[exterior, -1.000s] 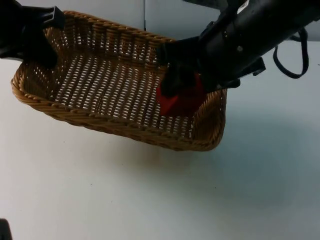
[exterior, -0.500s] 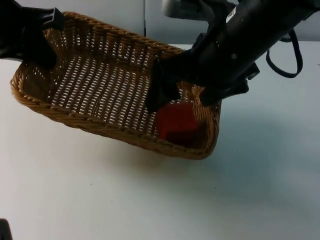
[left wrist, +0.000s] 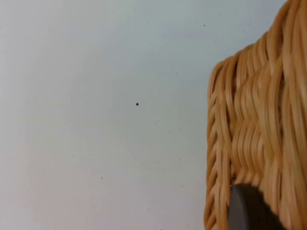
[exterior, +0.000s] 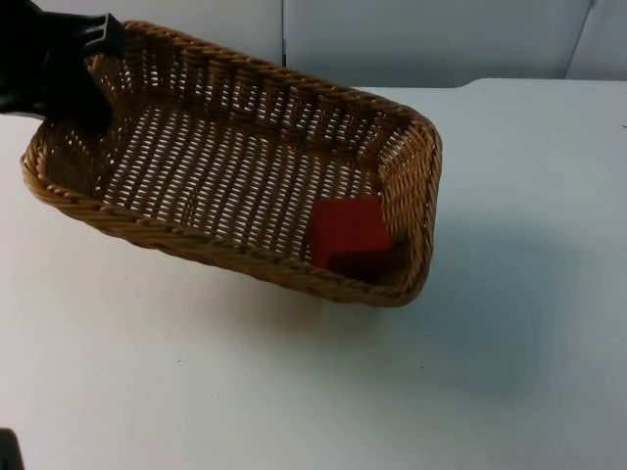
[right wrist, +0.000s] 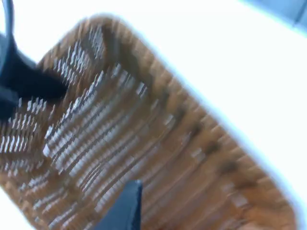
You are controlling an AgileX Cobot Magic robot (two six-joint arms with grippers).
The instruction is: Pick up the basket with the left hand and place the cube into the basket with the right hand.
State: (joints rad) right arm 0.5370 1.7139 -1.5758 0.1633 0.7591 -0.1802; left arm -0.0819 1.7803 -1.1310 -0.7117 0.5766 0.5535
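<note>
Gripping the basket (exterior: 235, 176) at its far left corner, my left jaws (exterior: 69, 73) hold it tilted above the white worktop (exterior: 294, 392). Its long axis runs left to right. One red cube (exterior: 348, 232) lies against its right wall. I cannot tell how my right jaws stand.

cube (exterior: 349, 232) in basket (exterior: 245, 88), right end

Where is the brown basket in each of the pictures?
Top view: the wicker basket lies across the picture's upper left and middle, the red cube in its near right corner and the left gripper at its far left corner.
Left wrist view: the basket's woven wall, beside the white table.
Right wrist view: the basket's inside, blurred.
Shared landmark: the woven rim.
</note>
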